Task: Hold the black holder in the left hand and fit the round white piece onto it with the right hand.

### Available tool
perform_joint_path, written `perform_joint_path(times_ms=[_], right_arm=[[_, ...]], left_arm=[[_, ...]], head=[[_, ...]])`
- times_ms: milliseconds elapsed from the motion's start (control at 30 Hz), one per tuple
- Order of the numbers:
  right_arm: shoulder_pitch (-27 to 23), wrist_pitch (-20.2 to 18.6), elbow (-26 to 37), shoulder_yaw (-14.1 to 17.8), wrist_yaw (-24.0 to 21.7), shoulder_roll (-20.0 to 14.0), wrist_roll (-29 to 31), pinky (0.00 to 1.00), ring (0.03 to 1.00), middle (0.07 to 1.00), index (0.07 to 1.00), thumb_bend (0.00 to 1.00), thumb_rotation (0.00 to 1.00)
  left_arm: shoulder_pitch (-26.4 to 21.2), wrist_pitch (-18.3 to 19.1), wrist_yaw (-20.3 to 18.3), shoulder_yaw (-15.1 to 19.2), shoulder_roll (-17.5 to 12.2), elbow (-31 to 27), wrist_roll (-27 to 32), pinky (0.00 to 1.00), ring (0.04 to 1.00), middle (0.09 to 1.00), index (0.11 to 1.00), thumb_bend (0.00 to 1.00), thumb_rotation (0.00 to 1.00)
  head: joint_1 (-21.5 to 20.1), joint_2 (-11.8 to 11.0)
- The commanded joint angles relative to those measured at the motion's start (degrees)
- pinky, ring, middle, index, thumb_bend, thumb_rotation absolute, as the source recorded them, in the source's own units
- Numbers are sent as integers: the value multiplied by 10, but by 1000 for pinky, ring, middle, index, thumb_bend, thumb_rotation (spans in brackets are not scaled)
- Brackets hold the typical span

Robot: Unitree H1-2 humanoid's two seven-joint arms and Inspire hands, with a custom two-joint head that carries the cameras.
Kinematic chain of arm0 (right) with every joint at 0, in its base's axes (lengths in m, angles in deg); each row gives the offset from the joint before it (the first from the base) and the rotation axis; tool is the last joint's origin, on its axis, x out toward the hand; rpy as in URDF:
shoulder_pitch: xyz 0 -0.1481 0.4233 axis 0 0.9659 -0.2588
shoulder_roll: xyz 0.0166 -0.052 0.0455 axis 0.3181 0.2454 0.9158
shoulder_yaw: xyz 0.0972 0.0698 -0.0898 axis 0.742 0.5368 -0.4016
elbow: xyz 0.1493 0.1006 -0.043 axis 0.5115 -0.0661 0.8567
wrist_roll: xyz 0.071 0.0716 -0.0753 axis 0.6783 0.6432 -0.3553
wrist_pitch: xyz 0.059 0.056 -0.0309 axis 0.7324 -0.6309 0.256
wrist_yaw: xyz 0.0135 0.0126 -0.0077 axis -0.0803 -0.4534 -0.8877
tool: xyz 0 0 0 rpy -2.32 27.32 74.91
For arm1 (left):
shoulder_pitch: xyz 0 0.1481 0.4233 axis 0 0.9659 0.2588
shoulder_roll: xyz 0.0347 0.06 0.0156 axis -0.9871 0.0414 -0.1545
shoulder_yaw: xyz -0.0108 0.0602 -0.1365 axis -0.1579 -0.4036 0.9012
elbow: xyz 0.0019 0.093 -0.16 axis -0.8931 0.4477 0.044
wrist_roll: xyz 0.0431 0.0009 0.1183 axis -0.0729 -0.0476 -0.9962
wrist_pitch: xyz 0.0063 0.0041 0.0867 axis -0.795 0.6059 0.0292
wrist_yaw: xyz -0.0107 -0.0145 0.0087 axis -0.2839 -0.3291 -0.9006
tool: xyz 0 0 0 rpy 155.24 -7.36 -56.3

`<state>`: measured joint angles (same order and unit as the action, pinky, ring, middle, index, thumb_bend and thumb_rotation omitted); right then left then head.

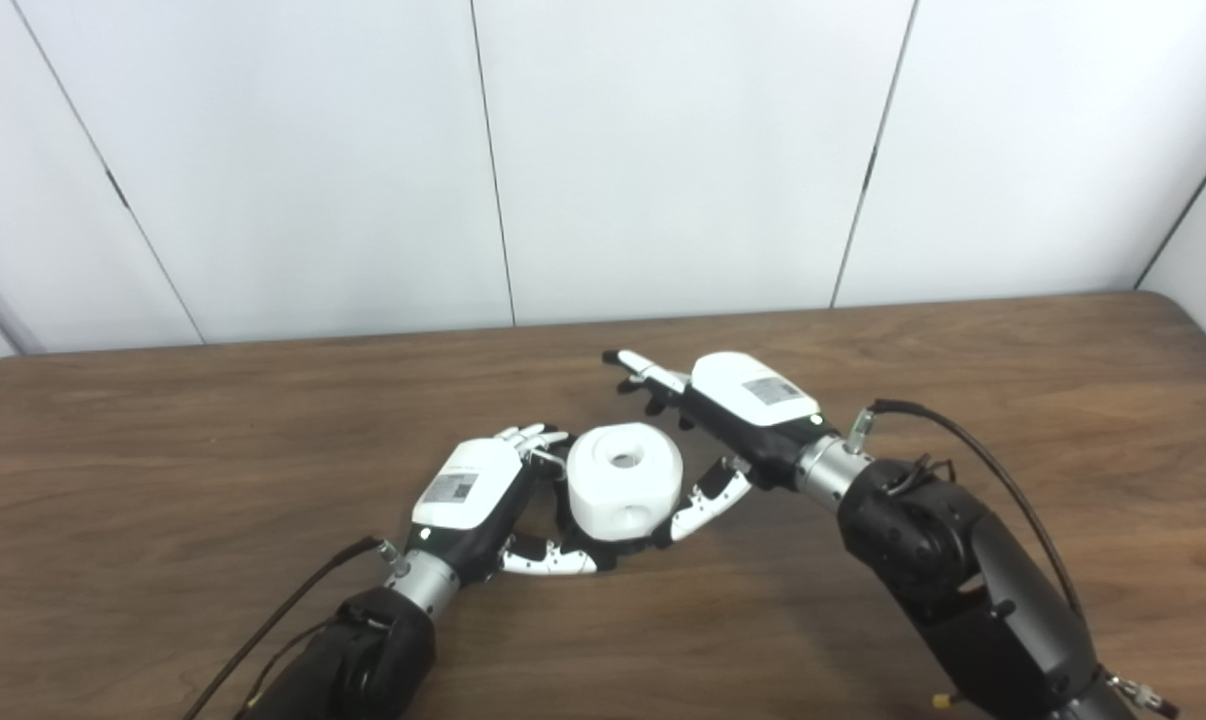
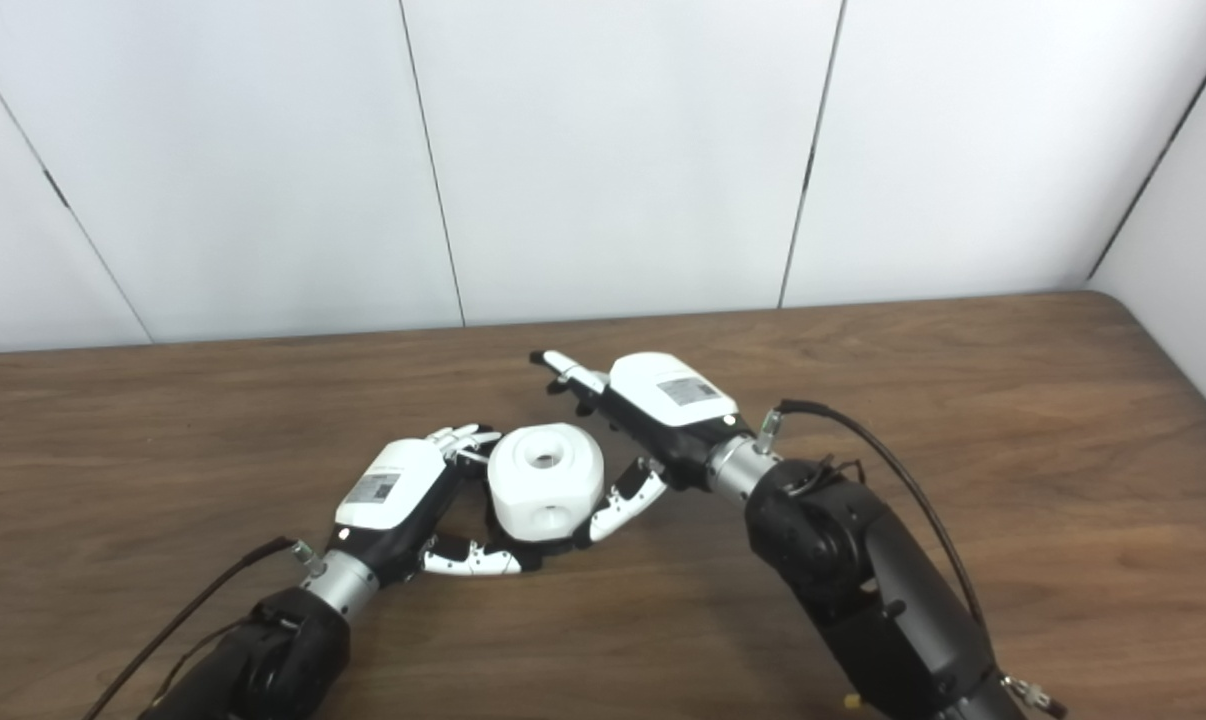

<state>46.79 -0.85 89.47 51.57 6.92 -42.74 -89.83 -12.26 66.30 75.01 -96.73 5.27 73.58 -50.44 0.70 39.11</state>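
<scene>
Left hand low on the desk, fingers and thumb curled around the base of the stack. The black holder shows only as a dark sliver under the white piece, between my left thumb and my right thumb; most of it is hidden. I read the left hand as clamped on the holder, though the contact itself is out of sight.

Round white piece sits directly on top of the holder, just right of my left fingertips. It appears seated or close to it. One hole faces up, another faces me on the side wall.

Right hand is just right of the white piece, spread wide. Fingers point away past its far side; only the thumb reaches down near the lower right edge. It grips nothing; whether the thumb tip touches the piece I cannot tell.

Handling, as a judgement: the white piece looks like rigid moulded or printed plastic, thick-walled, probably light for its bulk, smooth and rounded, so likely to slip under a shallow pinch. Best taken across its flat side walls, thumb opposite fingers. The holder looks stiff too; it wants a firm hold low down, below the white piece.

No containers in view. Nothing else on the desk near either hand.
</scene>
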Motion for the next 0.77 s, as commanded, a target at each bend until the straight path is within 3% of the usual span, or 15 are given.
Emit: perform_joint_path(times_ms=[0,367,500,567,667,733], right_arm=[[-25,-2,29,25,5,-15,19,643,805,993,1000,982,281],[-24,-41,84,70,-52,-76,59,642,835,1000,1000,1000,249],[-26,-54,101,78,-99,-119,86,623,864,1000,1000,984,145],[-22,-72,110,92,-111,-137,99,601,851,983,1000,918,40],[-8,-71,107,123,-71,-131,103,594,799,891,940,854,5],[7,-52,89,159,-5,-102,107,584,750,824,859,822,0]], left_arm=[[41,22,-84,-37,-9,43,-30,921,907,847,484,524,55],[37,22,-85,-38,-12,44,-34,897,904,848,484,524,58],[39,26,-88,-36,-13,37,-33,905,906,849,484,524,57],[39,27,-91,-35,-14,35,-30,914,905,852,485,524,57],[38,24,-91,-33,-16,37,-27,916,906,853,485,524,56],[37,26,-94,-31,-18,35,-26,915,906,854,485,524,56]], head=[[1,1],[-2,1],[2,1],[2,1],[3,0],[5,-2]])
